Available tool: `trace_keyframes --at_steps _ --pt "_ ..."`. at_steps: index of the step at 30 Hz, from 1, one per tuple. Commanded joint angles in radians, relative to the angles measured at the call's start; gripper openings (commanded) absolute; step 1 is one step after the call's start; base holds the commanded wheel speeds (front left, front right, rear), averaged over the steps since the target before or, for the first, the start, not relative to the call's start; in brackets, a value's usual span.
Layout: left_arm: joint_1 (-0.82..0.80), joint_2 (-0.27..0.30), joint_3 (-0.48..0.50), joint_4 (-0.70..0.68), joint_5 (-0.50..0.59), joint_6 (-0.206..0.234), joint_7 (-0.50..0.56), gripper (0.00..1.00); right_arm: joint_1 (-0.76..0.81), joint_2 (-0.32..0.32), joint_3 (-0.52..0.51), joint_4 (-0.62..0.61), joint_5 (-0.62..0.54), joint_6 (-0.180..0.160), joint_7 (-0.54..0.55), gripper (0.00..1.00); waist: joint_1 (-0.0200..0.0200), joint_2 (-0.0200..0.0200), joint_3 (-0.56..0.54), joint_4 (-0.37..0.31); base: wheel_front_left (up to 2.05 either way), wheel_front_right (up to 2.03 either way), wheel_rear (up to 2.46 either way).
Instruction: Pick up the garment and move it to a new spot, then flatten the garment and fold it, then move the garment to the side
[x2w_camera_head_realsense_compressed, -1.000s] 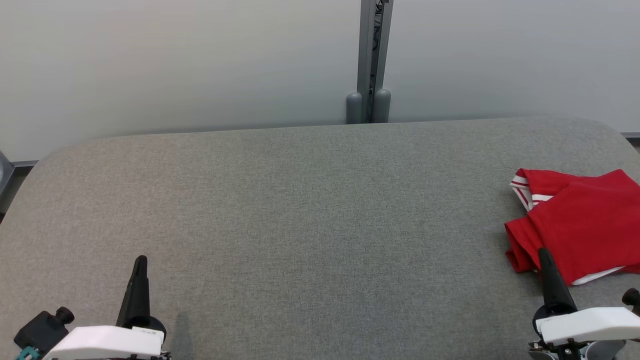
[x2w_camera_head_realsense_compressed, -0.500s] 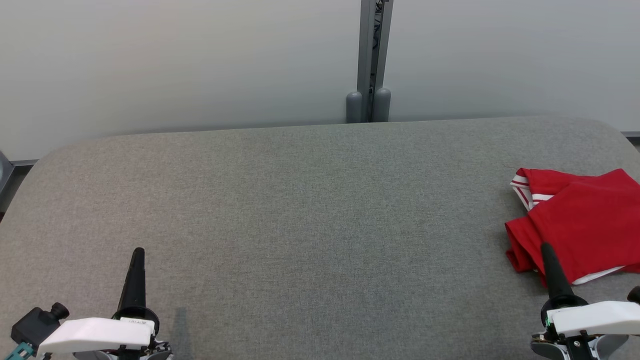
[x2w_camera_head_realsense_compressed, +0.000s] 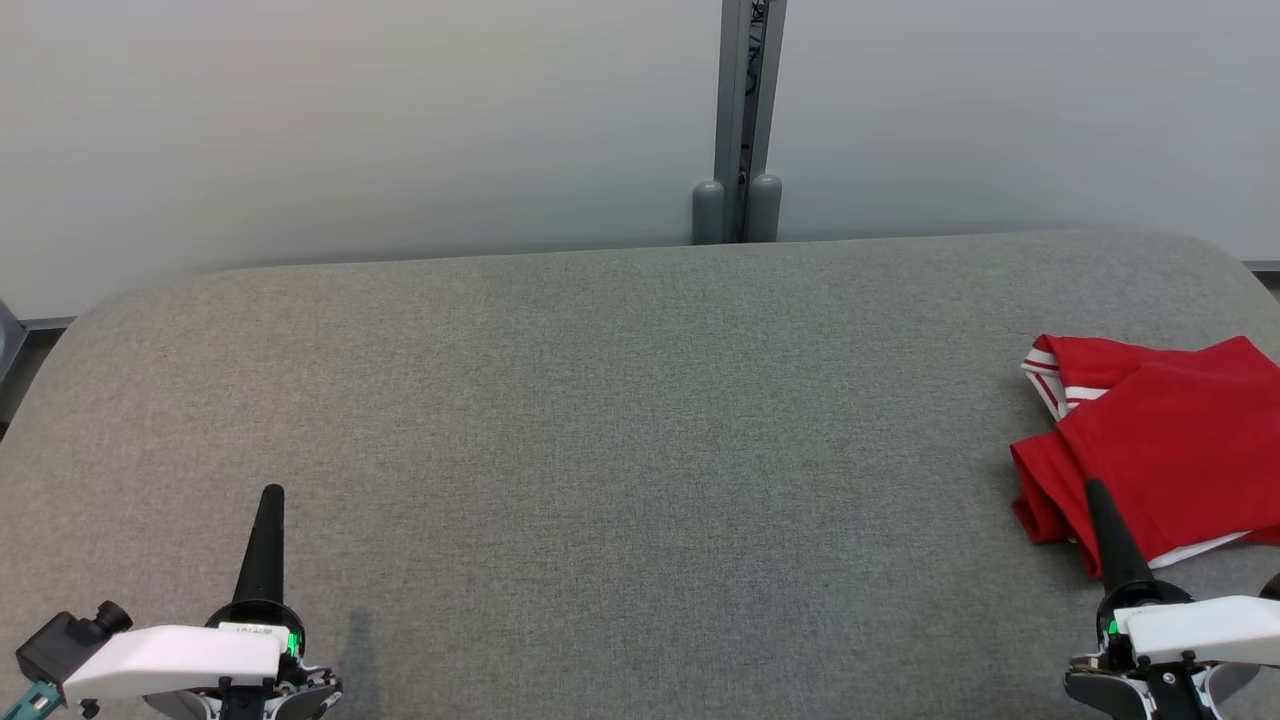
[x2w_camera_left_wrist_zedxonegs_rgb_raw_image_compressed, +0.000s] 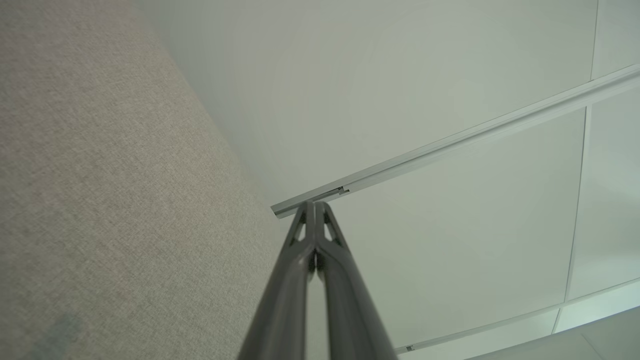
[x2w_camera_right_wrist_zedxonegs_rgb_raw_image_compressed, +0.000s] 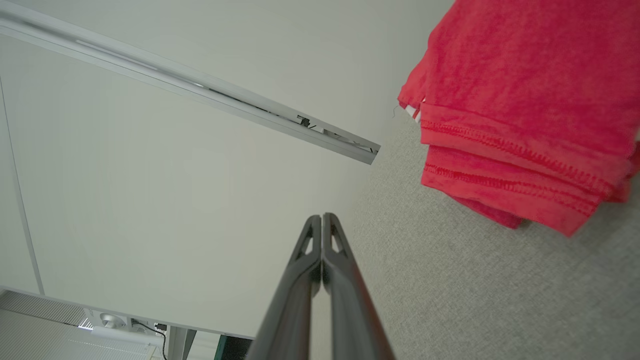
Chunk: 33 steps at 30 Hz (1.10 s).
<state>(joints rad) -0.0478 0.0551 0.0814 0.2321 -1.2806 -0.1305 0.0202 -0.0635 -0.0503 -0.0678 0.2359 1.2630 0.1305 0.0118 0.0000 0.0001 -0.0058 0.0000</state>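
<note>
Grey padded surface (x2w_camera_head_realsense_compressed: 620, 420): spreads ahead of both sets of jaws.
Red T-shirt (x2w_camera_head_realsense_compressed: 1170, 450): folded, with white-striped trim. It lies on the surface just ahead and to the right of the right jaws, well apart from the left jaws.
Right gripper (x2w_camera_head_realsense_compressed: 1093, 488): jaws pressed together, holding nothing, tips near the shirt's hem.
Left gripper (x2w_camera_head_realsense_compressed: 272, 492): jaws pressed together, holding nothing, over bare fabric.

surface: grey fabric-covered table (x2w_camera_head_realsense_compressed: 600, 400), rounded corners | on it: folded red garment (x2w_camera_head_realsense_compressed: 1170, 450), far right edge

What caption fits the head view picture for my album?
Folded red garment lies at right end of the grey surface; left gripper and right gripper shut, empty.
</note>
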Motion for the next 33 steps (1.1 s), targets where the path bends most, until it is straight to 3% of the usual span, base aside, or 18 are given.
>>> trace_keyframes --at_steps 1,33 --pt "-0.024 0.005 0.006 -0.006 -0.018 0.0 0.005 0.0 -0.022 -0.009 -0.007 -0.005 0.022 0.0 0.007 0.0 0.0 -0.0001 0.0 0.0 0.0 0.0 0.0" --pt "-0.056 0.0 0.027 0.008 -0.25 0.0 0.07 0.0 -0.041 -0.009 -0.032 0.005 0.267 0.0 0.075 0.0 0.0 -0.0001 0.006 0.0 0.0 0.0 0.0"
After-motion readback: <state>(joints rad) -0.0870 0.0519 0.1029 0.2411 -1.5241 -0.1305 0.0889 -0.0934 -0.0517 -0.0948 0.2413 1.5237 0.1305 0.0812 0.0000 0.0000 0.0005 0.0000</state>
